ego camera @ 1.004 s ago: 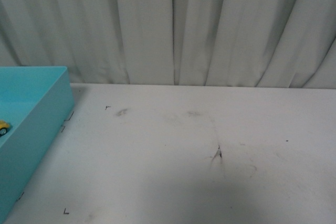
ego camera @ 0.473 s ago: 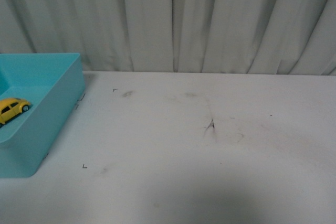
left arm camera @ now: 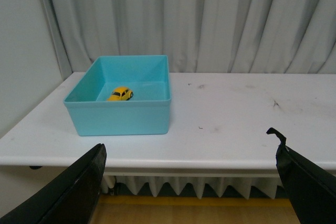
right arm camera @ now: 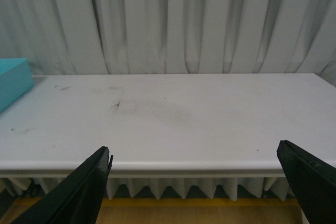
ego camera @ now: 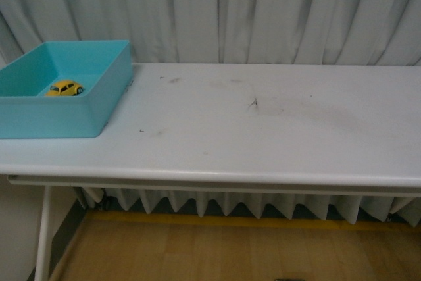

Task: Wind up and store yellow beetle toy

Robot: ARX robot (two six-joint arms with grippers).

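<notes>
Both grippers, left (left arm camera: 189,182) and right (right arm camera: 194,182), hang spread, empty; yellow beetle toy (ego camera: 64,88) at ten o'clock could roll inside the bin (ego camera: 85,122) if you nudge it.

beetle toy (ego camera: 64,88) in bin (ego camera: 72,120), table (ego camera: 263,136) left

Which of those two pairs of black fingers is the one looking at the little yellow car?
The left fingers: their view shows the yellow beetle toy inside the blue bin. The right fingers see only that bin's corner.

Yellow beetle (ego camera: 64,88), dark windows; turquoise bin (ego camera: 99,113); white desk (ego camera: 263,129) with grey scuffs; black pincers (left arm camera: 189,182).
</notes>
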